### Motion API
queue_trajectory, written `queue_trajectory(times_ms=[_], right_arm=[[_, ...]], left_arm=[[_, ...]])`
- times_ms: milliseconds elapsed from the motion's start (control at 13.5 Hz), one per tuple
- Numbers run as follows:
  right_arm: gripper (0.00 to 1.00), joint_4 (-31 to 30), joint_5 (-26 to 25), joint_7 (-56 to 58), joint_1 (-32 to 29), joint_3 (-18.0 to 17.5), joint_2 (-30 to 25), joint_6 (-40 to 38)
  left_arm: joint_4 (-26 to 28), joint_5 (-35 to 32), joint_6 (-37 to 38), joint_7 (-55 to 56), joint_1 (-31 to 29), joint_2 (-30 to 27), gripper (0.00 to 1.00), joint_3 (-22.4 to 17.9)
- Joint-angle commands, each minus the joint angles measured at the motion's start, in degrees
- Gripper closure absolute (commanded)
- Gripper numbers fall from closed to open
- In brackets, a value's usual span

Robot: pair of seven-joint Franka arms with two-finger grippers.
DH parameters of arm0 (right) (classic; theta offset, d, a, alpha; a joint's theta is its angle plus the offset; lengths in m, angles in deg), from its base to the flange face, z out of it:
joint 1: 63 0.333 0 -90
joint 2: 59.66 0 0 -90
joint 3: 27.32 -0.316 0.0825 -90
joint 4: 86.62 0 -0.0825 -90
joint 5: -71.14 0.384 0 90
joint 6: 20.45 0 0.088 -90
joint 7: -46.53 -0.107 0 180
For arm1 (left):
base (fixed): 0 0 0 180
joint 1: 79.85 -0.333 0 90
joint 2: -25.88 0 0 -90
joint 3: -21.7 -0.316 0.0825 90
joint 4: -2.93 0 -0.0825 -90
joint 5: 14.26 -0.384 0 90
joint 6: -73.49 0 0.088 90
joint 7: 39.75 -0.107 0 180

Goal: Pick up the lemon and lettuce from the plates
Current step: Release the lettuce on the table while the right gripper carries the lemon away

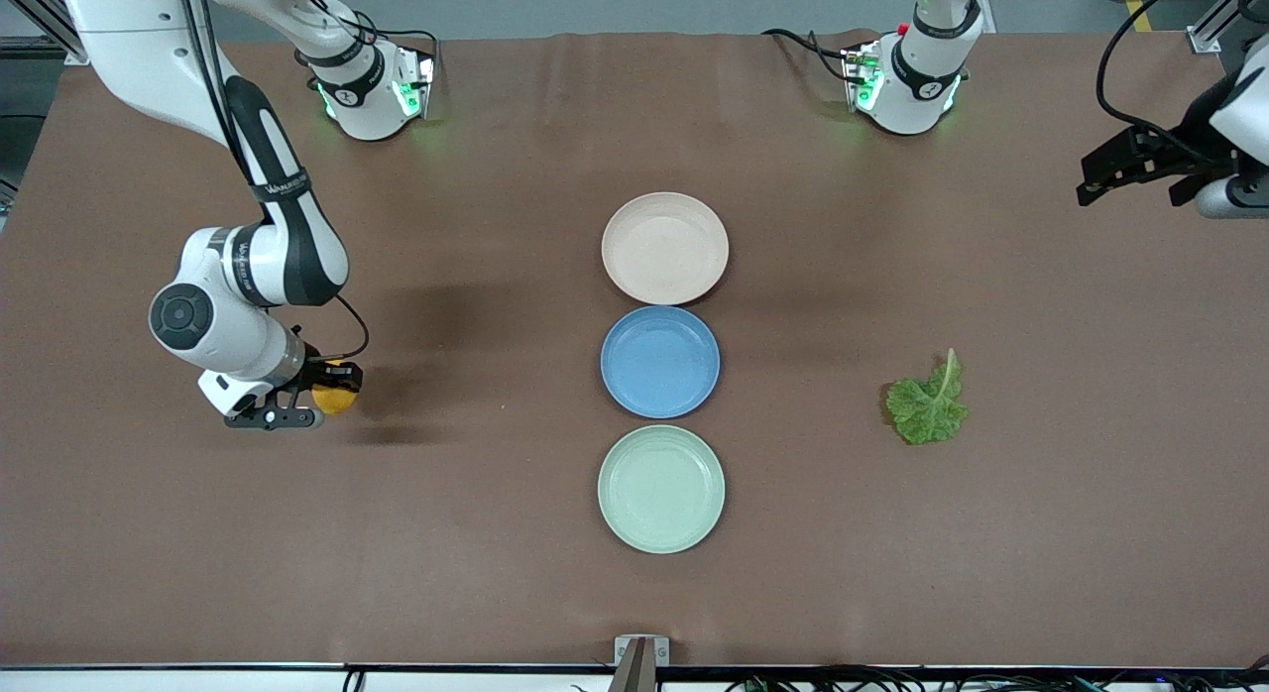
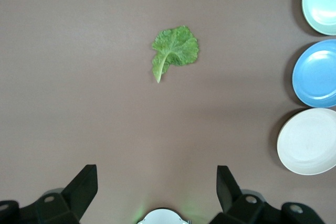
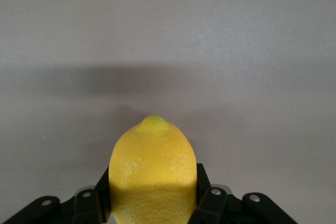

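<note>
My right gripper (image 1: 327, 398) is shut on the yellow lemon (image 1: 335, 399), low over the bare table toward the right arm's end. The right wrist view shows the lemon (image 3: 152, 153) clamped between the fingers of that gripper (image 3: 152, 184). The lettuce (image 1: 927, 406) lies flat on the table toward the left arm's end, off the plates; it also shows in the left wrist view (image 2: 175, 50). The beige-pink plate (image 1: 664, 248) and the mint green plate (image 1: 661, 488) are empty. My left gripper (image 1: 1135, 181) hangs open and empty above the left arm's end of the table, seen also in its wrist view (image 2: 156, 174).
An empty blue plate (image 1: 660, 361) sits between the beige-pink and mint green plates, the three in a row down the table's middle. The two arm bases (image 1: 372, 87) (image 1: 907, 77) stand along the edge farthest from the front camera. A brown mat covers the table.
</note>
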Motion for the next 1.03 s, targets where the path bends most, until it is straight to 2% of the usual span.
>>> queue_trajectory(times_ms=[0,443,517,591,665,812,960], right_arm=[[0.96,-1.46,1.16,2.48,-1.79,-1.30,0.21,2.53],[0.96,-4.19,2.38,2.57,-1.71,-3.59,1.97,7.63],[0.90,-4.28,2.48,2.57,-1.71,-3.68,1.97,7.46],[0.55,-4.19,2.48,2.83,-1.62,-3.76,1.97,7.28],[0.01,-4.19,2.48,4.05,-1.70,-3.68,1.97,7.19],[0.00,-3.67,2.48,5.55,-2.32,-3.59,1.53,6.15],[0.00,-0.26,2.39,5.82,-2.85,-3.41,-0.13,-1.11]], left_arm=[[3.95,1.00,-1.76,1.46,0.34,-3.57,0.00,0.54],[4.39,0.30,-1.93,1.29,0.08,-3.31,0.00,0.90],[4.31,0.03,-2.37,1.29,0.08,-3.31,0.00,0.90],[4.04,-1.10,-3.94,1.29,-0.01,-3.14,0.00,0.90],[3.96,-1.46,-4.83,0.76,-0.10,-3.13,0.00,0.90],[4.22,-1.46,-5.10,0.67,-0.01,-3.05,0.00,0.90],[4.13,-1.46,-5.54,0.67,-0.10,-2.52,0.00,0.90]])
